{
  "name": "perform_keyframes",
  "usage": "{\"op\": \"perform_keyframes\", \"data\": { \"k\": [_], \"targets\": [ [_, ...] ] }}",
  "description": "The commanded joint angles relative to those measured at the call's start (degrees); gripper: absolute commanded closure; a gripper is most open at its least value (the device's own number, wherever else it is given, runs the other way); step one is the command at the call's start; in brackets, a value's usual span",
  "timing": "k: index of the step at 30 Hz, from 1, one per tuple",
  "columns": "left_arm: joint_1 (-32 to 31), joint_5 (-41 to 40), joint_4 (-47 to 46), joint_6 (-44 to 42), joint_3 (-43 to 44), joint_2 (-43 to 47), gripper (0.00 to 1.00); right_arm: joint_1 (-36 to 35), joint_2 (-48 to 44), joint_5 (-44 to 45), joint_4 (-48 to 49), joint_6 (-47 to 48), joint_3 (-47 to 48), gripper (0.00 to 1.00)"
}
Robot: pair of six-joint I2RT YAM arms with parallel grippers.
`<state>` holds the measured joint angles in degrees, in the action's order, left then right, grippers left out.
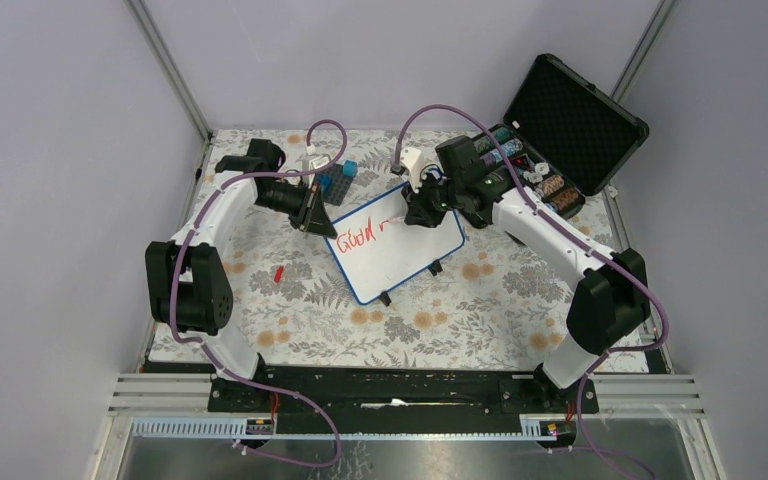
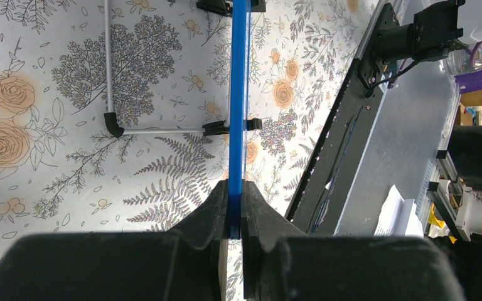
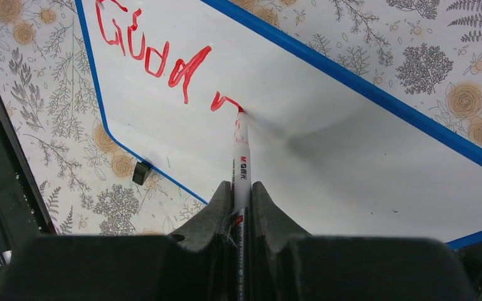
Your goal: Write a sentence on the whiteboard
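Sentence barely begun: one word down, the rest to come
The whiteboard (image 1: 397,255) lies near the middle of the surface (image 1: 460,320), toward its far edge; the left claw (image 2: 234,216) is pinched shut on its blue rim, and the right claw (image 3: 241,200) grips a red marker (image 3: 241,163) with the tip touching the board. Of the sentence (image 3: 157,59) only "Good" and a first hooked stroke of the next word show in red, so most of the writing looks left to do. The marker barrel reads roughly "M&G", followed by characters too small to make out
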<state>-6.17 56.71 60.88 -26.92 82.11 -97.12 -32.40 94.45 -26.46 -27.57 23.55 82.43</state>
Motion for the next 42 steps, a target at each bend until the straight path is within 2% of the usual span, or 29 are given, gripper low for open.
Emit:
{"op": "perform_keyframes", "data": {
  "k": [1,14,22,42],
  "targets": [
    [-0.82,0.79,-0.09,-0.42,1.03,0.09,1.00,-0.24,-0.23,-0.55,0.42,1.55,-0.15,1.00],
    [-0.86,0.78,-0.12,-0.41,0.92,0.42,1.00,-0.37,-1.22,1.60,-1.12,3.33,-1.62,1.00],
    [-0.94,0.95,-0.12,-0.41,0.89,0.69,1.00,-0.37,-3.28,0.01,-3.52,3.08,2.38,1.00],
    [-1.12,0.56,-0.09,-0.84,0.49,0.83,1.00,-0.97,3.03,-0.73,-3.29,2.18,6.72,1.00]
  ]
}}
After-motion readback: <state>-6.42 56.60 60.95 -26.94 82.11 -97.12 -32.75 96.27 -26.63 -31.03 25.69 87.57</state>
